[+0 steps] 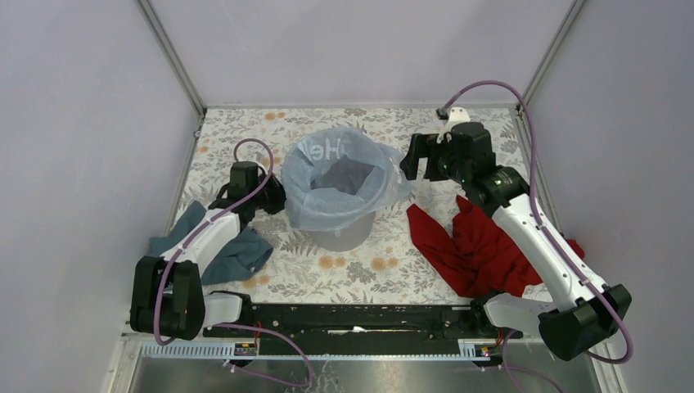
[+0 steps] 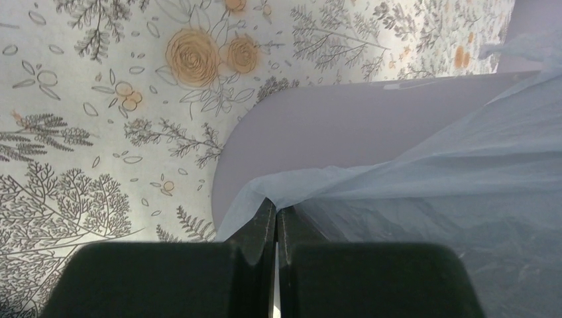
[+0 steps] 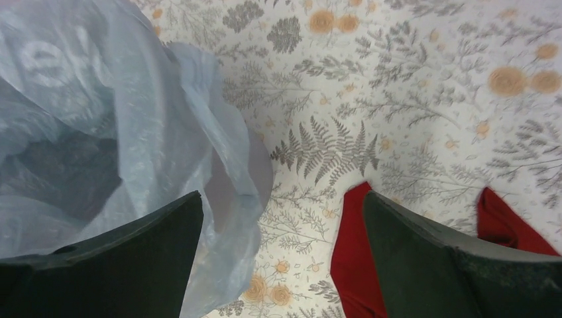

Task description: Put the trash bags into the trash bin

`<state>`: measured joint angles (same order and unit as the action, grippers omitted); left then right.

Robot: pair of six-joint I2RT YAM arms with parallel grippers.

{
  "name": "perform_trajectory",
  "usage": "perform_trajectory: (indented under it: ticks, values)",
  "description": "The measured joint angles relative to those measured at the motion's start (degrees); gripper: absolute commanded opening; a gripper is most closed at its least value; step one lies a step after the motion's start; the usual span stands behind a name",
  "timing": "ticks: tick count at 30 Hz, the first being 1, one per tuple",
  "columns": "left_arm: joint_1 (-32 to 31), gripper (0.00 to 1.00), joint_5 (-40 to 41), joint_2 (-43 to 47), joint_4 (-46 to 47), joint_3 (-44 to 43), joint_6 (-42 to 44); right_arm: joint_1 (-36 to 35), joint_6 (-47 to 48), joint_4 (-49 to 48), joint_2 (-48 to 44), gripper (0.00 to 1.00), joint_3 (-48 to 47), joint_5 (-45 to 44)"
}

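The pale-blue translucent trash bag (image 1: 327, 176) is draped over the rim of the grey trash bin (image 1: 348, 236) and hangs down inside it, at the table's middle. My left gripper (image 1: 277, 196) is at the bin's left side, shut on the bag's edge. In the left wrist view its jaws (image 2: 276, 209) pinch the bag (image 2: 431, 179) just over the bin's wall (image 2: 318, 132). My right gripper (image 1: 413, 164) is open and empty beside the bin's right rim. In the right wrist view it (image 3: 281, 199) straddles bare tablecloth, with the bag (image 3: 99, 119) by its left finger.
A dark teal cloth (image 1: 221, 250) lies under my left arm at the left. A red cloth (image 1: 475, 246) lies crumpled to the right of the bin, under my right arm, and shows by the right finger (image 3: 351, 258). Walls enclose the floral table.
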<state>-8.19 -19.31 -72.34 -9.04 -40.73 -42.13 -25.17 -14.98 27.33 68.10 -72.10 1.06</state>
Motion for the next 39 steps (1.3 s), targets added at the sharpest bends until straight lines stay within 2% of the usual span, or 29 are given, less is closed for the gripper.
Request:
perform_trajectory:
  ticks: [4,7,8,13,16,20,26,31,35,39]
  values:
    - [-0.02,0.0,-0.11,0.24,1.03,2.36,-0.72,0.02,-1.86,-6.05,0.44,0.66,7.15,2.1]
    - [-0.24,0.0,-0.11,0.85,1.64,4.33,-1.53,0.07,-3.5,-10.45,2.49,0.4,11.02,4.17]
    - [-0.42,0.0,-0.07,1.01,1.99,4.92,-1.73,0.04,-4.28,-11.96,3.39,0.35,12.11,4.79]
    - [-1.57,0.0,0.42,1.22,5.33,8.72,-3.45,0.07,-7.48,-18.21,5.16,0.22,17.84,6.6]
    - [-2.58,0.0,0.76,1.22,6.1,9.75,-4.33,0.07,-8.48,-20.9,5.6,0.18,20.33,7.67]
    - [-3.89,0.0,1.2,0.94,6.64,9.77,-4.9,0.04,-8.85,-25.29,8.52,0.19,22.25,8.24]
    - [-4.2,0.0,1.36,0.44,7.3,9.77,-4.92,0.04,-8.61,-26.51,11.39,0.28,24.28,7.41]
    - [-4.26,0.0,1.55,0.46,7.3,9.79,-4.94,0.07,-7.15,-28.61,12.96,0.31,26.32,5.51]
    - [-4.31,0.0,1.55,0.46,7.28,9.79,-4.9,0.04,-5.6,-26.38,15.89,0.48,25.97,5.2]
    - [-4.31,0.0,1.53,0.76,6.91,9.79,-4.74,0.04,-3.85,-12.15,15.89,0.76,17.38,0.02]
